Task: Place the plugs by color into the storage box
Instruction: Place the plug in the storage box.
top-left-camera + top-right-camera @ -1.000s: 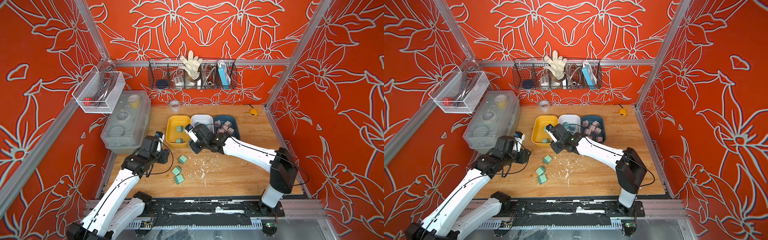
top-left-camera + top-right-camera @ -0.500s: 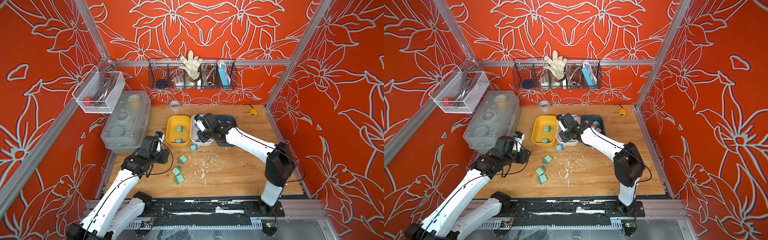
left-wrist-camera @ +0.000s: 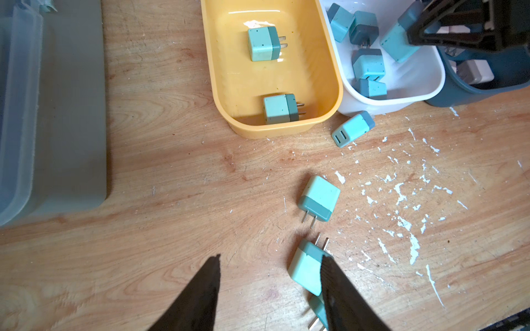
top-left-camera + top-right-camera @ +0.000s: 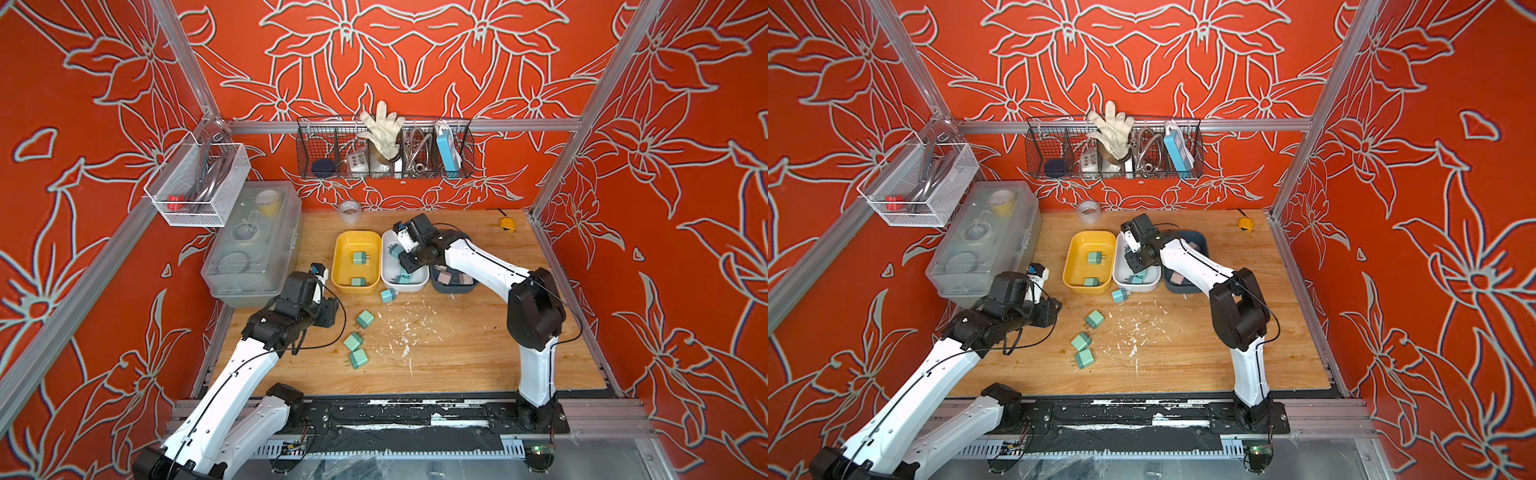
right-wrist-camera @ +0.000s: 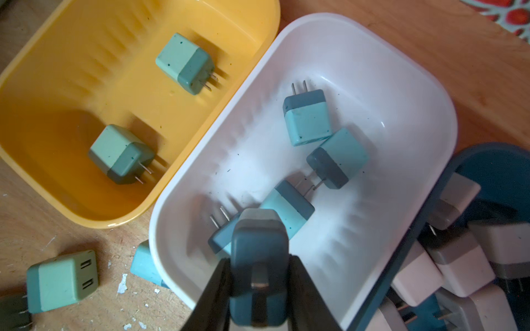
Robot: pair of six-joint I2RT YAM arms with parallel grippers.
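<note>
Right tool (image 5: 259,275) moved over white tray (image 5: 372,57), gripping teal plug (image 5: 258,243).

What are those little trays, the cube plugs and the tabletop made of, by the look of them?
Yellow tray and white tray: smooth, glossy moulded plastic, judging by the highlights and rounded rims. Each plug: matte, speckled two-tone plastic; its thin shiny prongs look like metal. Tabletop: wood or wood-look laminate, grain visible, scattered with white flecks.

Bright, even light from above, soft shadows, glare on the yellow tray (image 3: 286,71), wrist views blurred up close.
</note>
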